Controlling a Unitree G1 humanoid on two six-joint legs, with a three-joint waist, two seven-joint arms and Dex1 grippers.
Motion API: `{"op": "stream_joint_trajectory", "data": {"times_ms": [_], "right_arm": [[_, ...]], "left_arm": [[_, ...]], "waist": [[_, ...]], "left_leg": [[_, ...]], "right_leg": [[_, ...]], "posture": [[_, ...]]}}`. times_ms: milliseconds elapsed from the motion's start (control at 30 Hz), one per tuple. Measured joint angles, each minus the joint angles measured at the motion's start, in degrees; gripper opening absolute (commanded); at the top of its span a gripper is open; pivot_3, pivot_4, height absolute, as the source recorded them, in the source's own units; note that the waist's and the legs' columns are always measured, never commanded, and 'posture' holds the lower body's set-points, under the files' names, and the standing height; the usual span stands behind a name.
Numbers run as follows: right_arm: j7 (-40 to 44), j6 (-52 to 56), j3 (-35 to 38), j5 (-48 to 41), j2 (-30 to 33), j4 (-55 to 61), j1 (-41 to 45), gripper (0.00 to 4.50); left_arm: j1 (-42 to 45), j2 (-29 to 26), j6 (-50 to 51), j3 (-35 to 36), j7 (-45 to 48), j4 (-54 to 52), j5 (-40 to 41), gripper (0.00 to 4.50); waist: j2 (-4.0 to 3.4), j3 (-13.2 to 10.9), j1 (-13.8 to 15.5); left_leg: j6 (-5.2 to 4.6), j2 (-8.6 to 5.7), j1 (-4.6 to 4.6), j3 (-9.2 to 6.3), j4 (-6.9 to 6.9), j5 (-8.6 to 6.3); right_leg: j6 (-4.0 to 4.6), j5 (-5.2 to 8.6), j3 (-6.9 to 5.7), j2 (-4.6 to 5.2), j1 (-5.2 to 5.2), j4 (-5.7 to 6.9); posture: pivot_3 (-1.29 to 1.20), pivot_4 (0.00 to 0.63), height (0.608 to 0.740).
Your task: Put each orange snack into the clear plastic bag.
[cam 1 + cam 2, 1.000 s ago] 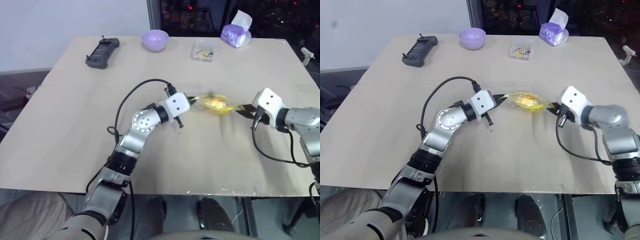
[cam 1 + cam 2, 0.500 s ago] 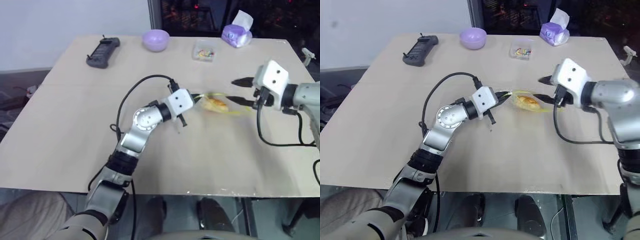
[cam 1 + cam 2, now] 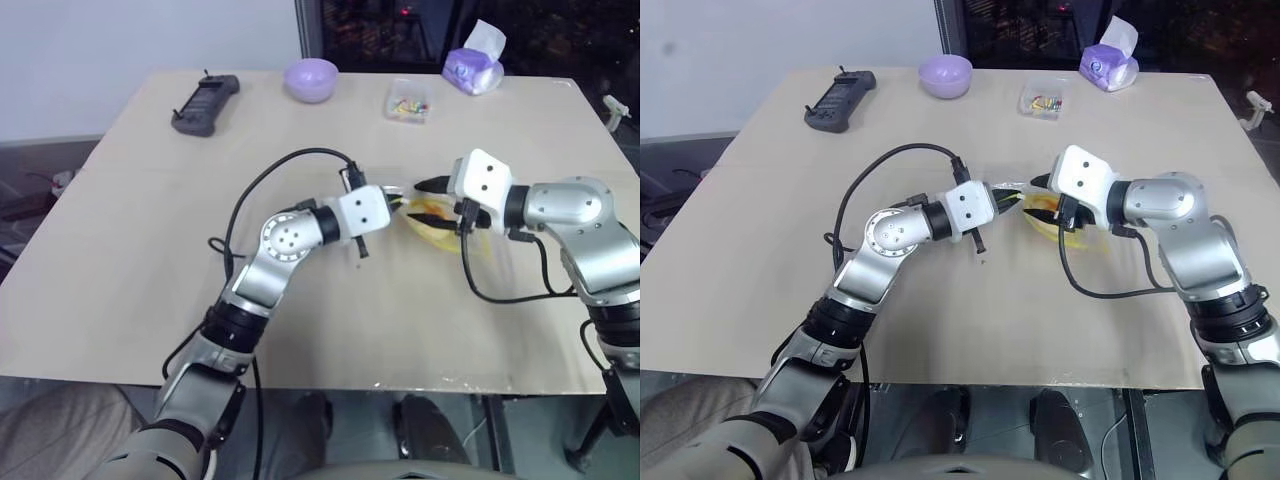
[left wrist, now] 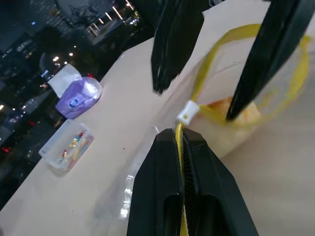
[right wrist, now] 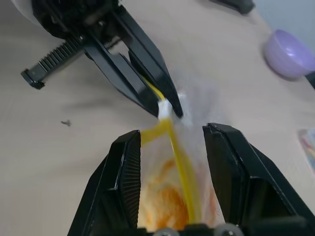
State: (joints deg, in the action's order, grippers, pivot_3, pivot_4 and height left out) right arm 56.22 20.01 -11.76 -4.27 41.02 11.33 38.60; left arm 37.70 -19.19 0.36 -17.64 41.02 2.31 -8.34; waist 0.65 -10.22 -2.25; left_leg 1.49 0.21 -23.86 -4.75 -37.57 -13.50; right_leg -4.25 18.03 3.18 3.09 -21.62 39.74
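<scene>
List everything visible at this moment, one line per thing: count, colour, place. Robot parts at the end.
clear plastic bag: one, transparent with a yellow seal strip, mid-table between the two claws
orange snack: one, golden-orange, inside the bag
bowl: one, lilac, far edge of the table
small clear box: one, transparent with colourful bits, far edge, right of the bowl
tissue pack: one, purple with white tissue, far right corner
handheld controller: one, black, far left of the table
table: one, light wood
left claw: black, shut on the bag's seal strip
right claw: black, open, straddling the bag's yellow strip
</scene>
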Motion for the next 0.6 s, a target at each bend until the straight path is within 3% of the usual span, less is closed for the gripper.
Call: {"op": "stream_joint_trajectory", "data": {"times_ms": [600], "right_arm": [[-1.8, -1.6, -0.9, 2.8, -2.1, 1.4, -1.7, 2.19]], "left_arm": [[-0.8, -0.5, 3.1, -0.9, -0.1, -4.1, -1.3, 0.0]], "waist": [[0.0, 0.0, 0.0]], "left_leg": [[-0.04, 0.0, 0.0, 0.0, 0.0, -0.03]], "right_leg": [[0.0, 0.0, 0.0, 0.0, 0.0, 0.0]], "posture": [[0.0, 0.15, 0.74]]}}
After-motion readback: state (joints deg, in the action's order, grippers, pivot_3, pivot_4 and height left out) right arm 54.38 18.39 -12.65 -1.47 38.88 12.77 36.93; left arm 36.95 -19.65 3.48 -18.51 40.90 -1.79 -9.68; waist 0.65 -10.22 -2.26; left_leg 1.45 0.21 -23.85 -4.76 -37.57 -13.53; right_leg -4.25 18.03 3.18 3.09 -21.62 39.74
